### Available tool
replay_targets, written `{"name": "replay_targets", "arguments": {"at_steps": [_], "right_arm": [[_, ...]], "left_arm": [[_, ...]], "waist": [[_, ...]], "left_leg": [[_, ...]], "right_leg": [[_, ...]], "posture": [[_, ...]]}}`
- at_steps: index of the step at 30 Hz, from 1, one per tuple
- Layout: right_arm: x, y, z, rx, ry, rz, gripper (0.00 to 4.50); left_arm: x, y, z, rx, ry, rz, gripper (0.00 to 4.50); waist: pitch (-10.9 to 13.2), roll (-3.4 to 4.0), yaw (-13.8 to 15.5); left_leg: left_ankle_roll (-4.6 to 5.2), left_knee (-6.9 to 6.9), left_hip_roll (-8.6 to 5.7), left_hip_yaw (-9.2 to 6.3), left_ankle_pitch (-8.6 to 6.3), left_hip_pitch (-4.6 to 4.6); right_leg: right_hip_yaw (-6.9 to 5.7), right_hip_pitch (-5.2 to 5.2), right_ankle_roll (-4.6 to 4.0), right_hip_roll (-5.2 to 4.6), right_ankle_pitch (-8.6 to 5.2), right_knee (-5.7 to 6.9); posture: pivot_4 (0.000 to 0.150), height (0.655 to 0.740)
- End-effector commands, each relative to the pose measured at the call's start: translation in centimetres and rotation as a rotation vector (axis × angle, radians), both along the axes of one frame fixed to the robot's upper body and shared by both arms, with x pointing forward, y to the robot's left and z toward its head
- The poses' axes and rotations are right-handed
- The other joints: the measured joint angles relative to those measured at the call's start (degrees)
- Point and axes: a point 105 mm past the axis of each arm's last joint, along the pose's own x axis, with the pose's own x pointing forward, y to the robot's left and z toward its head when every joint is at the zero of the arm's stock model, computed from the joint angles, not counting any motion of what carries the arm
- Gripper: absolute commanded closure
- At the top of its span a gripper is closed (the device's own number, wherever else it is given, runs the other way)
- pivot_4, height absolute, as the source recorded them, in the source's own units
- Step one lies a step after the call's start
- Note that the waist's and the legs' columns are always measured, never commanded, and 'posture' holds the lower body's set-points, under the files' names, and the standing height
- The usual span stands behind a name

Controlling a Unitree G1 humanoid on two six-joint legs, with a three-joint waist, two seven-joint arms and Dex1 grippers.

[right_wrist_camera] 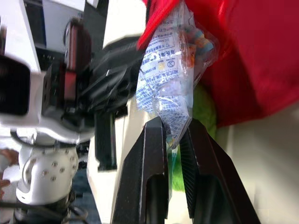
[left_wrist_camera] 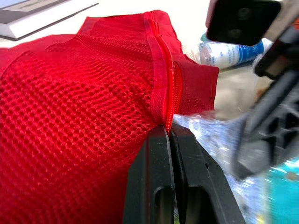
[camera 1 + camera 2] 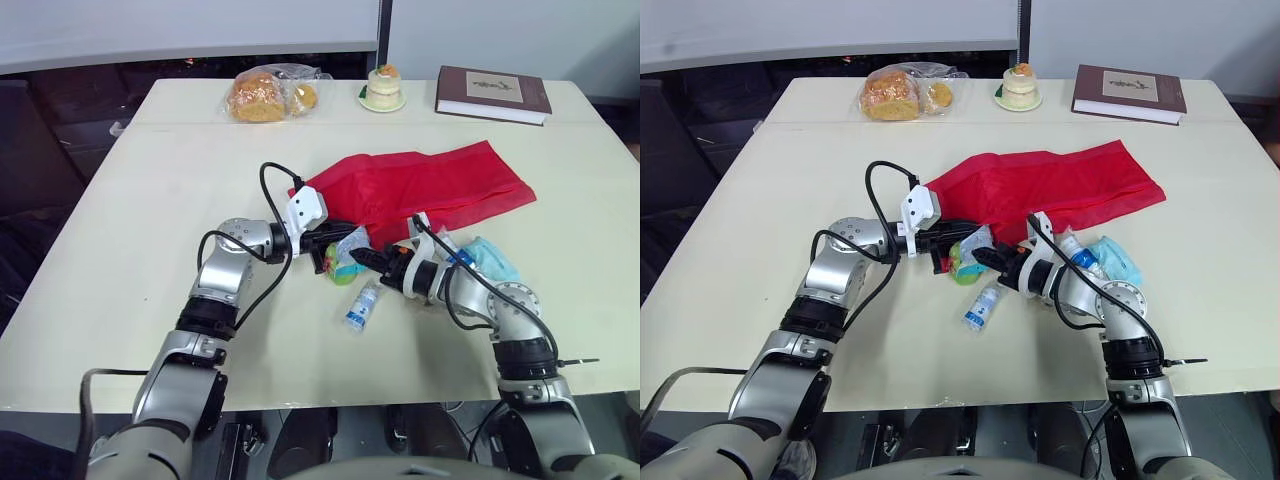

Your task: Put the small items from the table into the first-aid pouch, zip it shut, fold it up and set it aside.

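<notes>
Two claws are meeting almost tip to tip. The right claw (image 1: 175, 127) is clamping the lower edge of a clear packet (image 1: 163, 79), which is rising from its fingertips toward the red pouch (image 3: 430, 185). Facing it, the left claw (image 2: 167, 134) is pinching the pouch's nearest corner, its fingers pressed together on the end of the zip (image 2: 161, 70).

From the left fingertips the zip is running straight ahead. The pouch's long axis is stretching away from both claws, slanting off past the right claw's outer side. The packet's far end is lying against the red edge. Whether it is entering the mouth, or whether the zip is parted there, I cannot tell.

As I judge it, the coming move is hanging on this: the pouch is lying just beyond the packet, in line with the packet's length. The right claw, which is carrying, should be pushing forward along that line while the left is holding the corner taut. The left is the nearer one for zipping.

Just under the packet a green item (image 3: 345, 268) is sitting against the pouch. On the right claw's near side a vial (image 3: 363, 306) is lying loose on the table (image 3: 150, 180). Behind the right wrist a bottle (image 2: 233, 52) and a blue mask (image 3: 492, 258) are lying just beside each other, so most of the loading appears to be waiting.
</notes>
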Motion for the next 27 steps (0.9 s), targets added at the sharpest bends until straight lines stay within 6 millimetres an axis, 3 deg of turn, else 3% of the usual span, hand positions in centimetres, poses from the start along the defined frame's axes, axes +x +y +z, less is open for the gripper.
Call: {"name": "replay_targets", "arguments": {"at_steps": [1, 9, 18, 27], "right_arm": [[1.2, -0.5, 1.1, 0.015, -0.027, -0.055, 4.50], [2.6, -0.3, 4.1, 0.139, -0.114, -0.132, 4.50], [3.8, 0.5, 5.9, 0.263, -0.140, -0.232, 4.50], [4.0, -0.6, 5.8, 0.323, -0.124, -0.327, 4.50]], "left_arm": [[-1.0, -1.4, 1.2, -0.025, -0.043, -0.073, 4.48], [-1.6, -1.6, 0.7, -0.025, -0.021, -0.075, 4.48], [-1.9, -2.1, 0.5, -0.035, -0.006, -0.070, 4.48], [-1.8, -1.8, 0.4, -0.053, 0.024, -0.040, 4.48]], "waist": [[0.0, 0.00, 0.0], [0.0, 0.00, 0.0], [0.0, 0.01, 0.0], [0.0, 0.02, 0.0]], "left_leg": [[0.00, 0.00, 0.00, 0.00, 0.00, 0.00], [0.00, -0.01, 0.00, 0.01, 0.00, -0.03], [-0.01, -0.01, 0.00, 0.04, 0.00, -0.04], [-0.01, -0.01, -0.02, 0.04, 0.00, -0.05]], "right_leg": [[0.00, 0.00, 0.00, 0.00, 0.00, 0.01], [0.02, -0.07, 0.00, 0.00, 0.00, 0.07], [0.04, -0.11, 0.00, 0.00, 0.00, 0.12], [0.04, -0.12, 0.00, -0.02, 0.00, 0.12]], "posture": [[0.150, 0.7289], [0.150, 0.7289], [0.150, 0.7289], [0.150, 0.7289]]}}
